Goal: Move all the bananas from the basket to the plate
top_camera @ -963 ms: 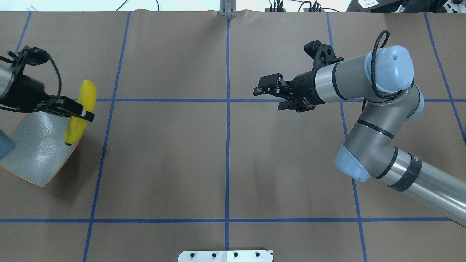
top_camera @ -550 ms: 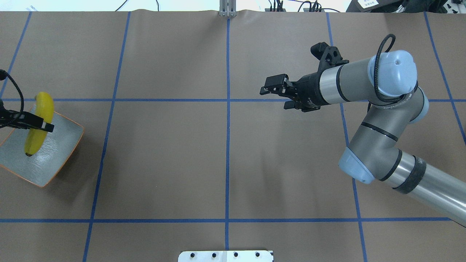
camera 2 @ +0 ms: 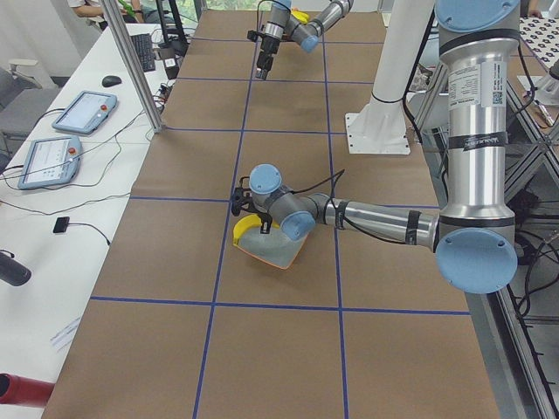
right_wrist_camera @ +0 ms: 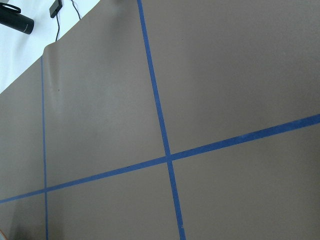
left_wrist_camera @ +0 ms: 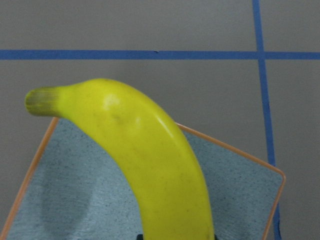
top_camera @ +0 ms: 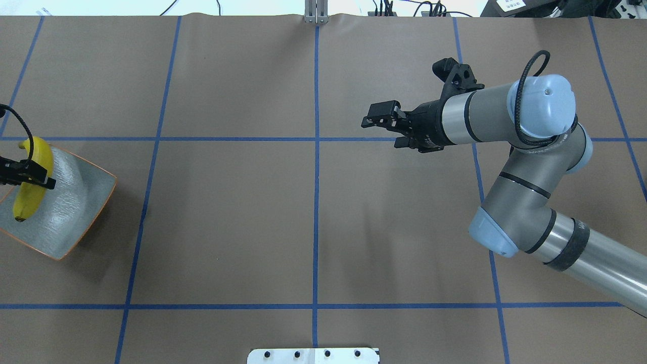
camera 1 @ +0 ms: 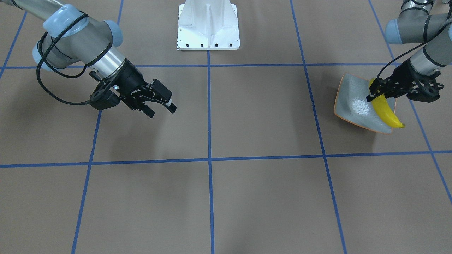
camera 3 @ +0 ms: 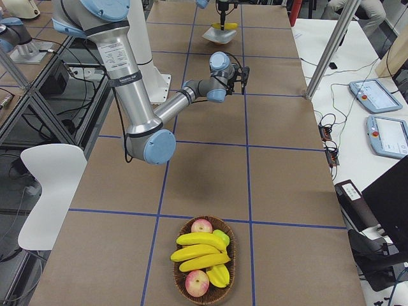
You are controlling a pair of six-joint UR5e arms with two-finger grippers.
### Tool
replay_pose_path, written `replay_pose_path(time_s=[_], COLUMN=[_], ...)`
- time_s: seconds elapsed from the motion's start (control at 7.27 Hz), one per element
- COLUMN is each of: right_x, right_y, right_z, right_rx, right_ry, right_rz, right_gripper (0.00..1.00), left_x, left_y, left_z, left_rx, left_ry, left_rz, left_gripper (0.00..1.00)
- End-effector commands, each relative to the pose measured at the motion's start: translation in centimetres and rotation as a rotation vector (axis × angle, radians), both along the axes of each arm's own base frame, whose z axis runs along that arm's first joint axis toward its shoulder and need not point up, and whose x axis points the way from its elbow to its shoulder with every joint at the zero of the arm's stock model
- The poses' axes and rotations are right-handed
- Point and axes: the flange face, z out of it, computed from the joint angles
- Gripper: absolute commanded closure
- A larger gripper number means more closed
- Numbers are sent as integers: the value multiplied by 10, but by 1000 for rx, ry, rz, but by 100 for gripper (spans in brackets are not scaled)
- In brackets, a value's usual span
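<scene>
Clamping a banana mid-length, the jaws of the left gripper hold it low over the plate, not yet released. I judge the first transfer nearly done. The right gripper hangs over mid-counter, jaws parted and empty. More bananas wait in the basket, close together. A second ago the banana was over the plate's edge; it has since moved inward.

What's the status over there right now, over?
Left tool shut on banana, at plate. Right tool open, empty. Other bananas in basket. Nothing blocking.
</scene>
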Motion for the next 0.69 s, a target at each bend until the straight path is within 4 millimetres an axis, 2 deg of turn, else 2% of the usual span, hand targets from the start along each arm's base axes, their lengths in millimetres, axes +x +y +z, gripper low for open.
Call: replay_pose_path(time_s=[0.0,0.28,0.55], right_x=[0,-2,-8], right_y=[-3,-4,-1], right_z=[-3,0,3], right_rx=[10,9,9], right_ry=[2,9,17], right_rz=[32,41,50], right_gripper=[0,0,0], left_x=[15,21,36], left_y=[6,7,19], left_z=[-15,-9,-1], left_rx=[-7,3,4], left_ry=[-114,-174,-188], left_rz=[-11,-22,24], left_gripper=[100,100,100])
